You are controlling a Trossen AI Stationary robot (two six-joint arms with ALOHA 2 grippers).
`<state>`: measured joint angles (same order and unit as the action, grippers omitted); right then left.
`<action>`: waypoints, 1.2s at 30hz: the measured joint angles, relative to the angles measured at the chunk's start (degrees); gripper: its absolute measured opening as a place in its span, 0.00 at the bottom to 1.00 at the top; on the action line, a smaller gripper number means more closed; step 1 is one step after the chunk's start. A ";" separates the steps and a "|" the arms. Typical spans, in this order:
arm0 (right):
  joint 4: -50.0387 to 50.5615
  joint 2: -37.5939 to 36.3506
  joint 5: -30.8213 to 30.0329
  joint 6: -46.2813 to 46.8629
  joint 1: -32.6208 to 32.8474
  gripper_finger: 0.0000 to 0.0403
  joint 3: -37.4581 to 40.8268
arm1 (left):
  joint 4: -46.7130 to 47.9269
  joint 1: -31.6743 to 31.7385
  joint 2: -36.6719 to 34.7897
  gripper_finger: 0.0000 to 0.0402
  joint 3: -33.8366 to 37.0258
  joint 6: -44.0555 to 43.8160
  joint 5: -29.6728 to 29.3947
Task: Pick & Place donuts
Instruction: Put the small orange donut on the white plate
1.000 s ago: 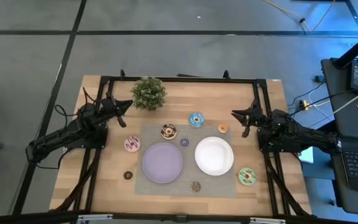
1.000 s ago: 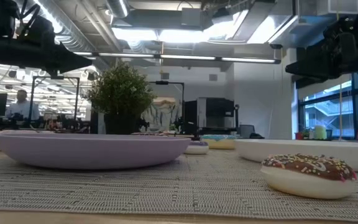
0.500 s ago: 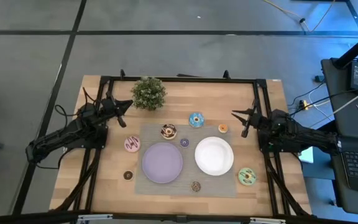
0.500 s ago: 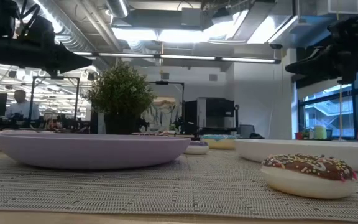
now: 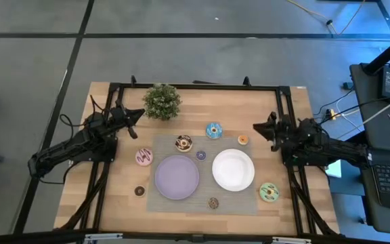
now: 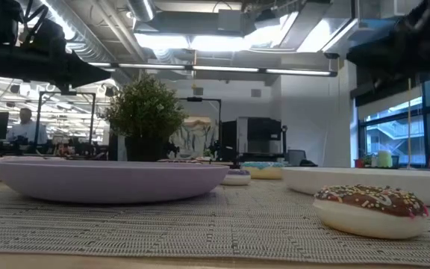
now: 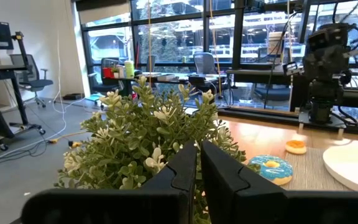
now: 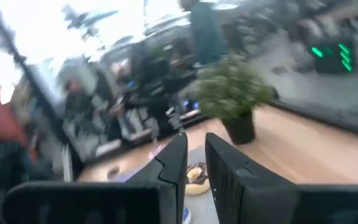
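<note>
Two black arms, angular fingers

Both arms are black and matte, built of chunky jointed segments. Thin black cables loop off the left arm (image 5: pixel 73 149) near its wrist. The right arm (image 5: pixel 323 150) is bulkier along its forearm. Each ends in a gripper: the left gripper (image 7: pixel 198 163) and the right gripper (image 8: pixel 195 158) both show two flat, dark fingers with stepped, angular inner edges.

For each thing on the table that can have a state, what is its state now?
Lilac plate: empty.
White plate: empty.
Potted plant: upright.
Blue donut: flat on the table, off the plates.
Green donut: flat on the table, off the plates.
Left end effector: shut, holding nothing.
Right end effector: nearly closed, holding nothing.
</note>
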<state>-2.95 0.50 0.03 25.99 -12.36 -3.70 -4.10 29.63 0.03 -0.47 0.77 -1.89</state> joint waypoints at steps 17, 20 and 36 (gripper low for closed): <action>-1.48 0.04 -18.42 17.35 -0.02 0.37 0.04 | -0.90 0.00 0.00 0.05 0.02 -2.50 0.01; -1.84 0.04 -18.42 17.05 -0.02 0.49 0.04 | -0.90 0.00 0.00 0.06 0.01 -6.46 0.07; -4.14 0.19 -18.59 12.78 -0.02 0.60 0.05 | -0.90 0.00 -0.02 0.06 0.02 -17.50 -0.03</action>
<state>-7.09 0.69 -18.56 38.76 -12.38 -3.65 -4.99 29.63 0.01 -0.45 -16.73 -1.92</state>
